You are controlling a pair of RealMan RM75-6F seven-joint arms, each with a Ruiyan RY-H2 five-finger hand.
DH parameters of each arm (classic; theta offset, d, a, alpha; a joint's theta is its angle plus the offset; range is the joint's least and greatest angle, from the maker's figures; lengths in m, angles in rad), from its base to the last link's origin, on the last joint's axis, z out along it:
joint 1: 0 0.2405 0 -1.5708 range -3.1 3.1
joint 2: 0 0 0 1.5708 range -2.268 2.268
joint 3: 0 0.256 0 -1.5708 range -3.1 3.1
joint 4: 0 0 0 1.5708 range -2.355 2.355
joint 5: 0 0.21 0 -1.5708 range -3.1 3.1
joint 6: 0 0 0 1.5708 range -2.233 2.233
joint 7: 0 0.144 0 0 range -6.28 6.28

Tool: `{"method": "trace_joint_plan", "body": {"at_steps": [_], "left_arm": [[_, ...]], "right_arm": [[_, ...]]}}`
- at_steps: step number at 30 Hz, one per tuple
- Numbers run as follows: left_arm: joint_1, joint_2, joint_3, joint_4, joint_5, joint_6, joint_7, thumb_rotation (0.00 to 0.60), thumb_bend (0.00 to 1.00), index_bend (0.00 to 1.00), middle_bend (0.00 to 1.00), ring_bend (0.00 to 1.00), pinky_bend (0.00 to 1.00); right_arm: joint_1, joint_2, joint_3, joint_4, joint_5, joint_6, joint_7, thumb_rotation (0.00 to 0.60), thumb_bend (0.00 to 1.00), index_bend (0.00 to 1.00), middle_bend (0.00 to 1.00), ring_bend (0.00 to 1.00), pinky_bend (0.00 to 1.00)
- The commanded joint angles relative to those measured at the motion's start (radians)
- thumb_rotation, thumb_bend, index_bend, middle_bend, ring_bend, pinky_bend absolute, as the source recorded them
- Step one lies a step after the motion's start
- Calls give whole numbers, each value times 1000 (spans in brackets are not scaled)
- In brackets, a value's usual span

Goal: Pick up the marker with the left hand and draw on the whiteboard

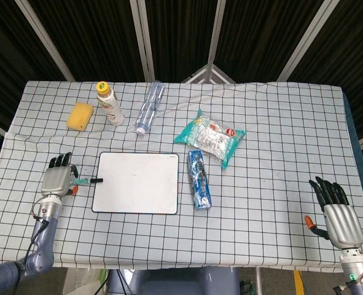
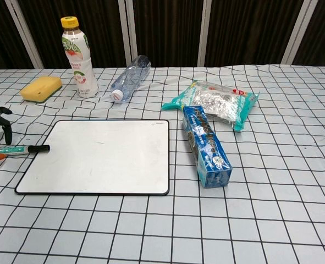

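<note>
The marker (image 1: 86, 180) (image 2: 20, 149) lies on the checked cloth just left of the whiteboard (image 1: 136, 182) (image 2: 99, 155), its black cap touching the board's left edge. My left hand (image 1: 57, 179) (image 2: 0, 122) hovers over the marker's tail end with its fingers apart; an orange thumb tip sits beside the tail. The marker rests flat on the cloth, not lifted. My right hand (image 1: 337, 216) lies open near the table's front right corner, holding nothing, and is outside the chest view.
A yellow sponge (image 1: 80, 115), a capped drink bottle (image 1: 110, 104) and a clear bottle on its side (image 1: 148, 107) line the back. A snack bag (image 1: 210, 137) and a blue packet (image 1: 199, 179) lie right of the board.
</note>
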Motion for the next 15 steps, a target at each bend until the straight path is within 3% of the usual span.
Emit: {"method": "trace_joint_plan", "body": {"at_steps": [1, 7, 15], "left_arm": [[-7, -11, 1, 12, -11, -4, 6, 600, 440, 463, 0, 0, 0], [-18, -31, -1, 27, -32, -7, 7, 600, 496, 480, 0, 0, 0], [-16, -45, 1, 18, 4, 18, -42, 600, 602, 622, 59, 0, 0]], "right_arm": [[0, 0, 0, 0, 1, -1, 1, 600, 350, 0, 0, 0, 0], [0, 1, -1, -1, 0, -1, 3, 600, 351, 0, 0, 0, 0], [-1, 2, -1, -2, 1, 0, 4, 600, 351, 0, 0, 0, 0]]}}
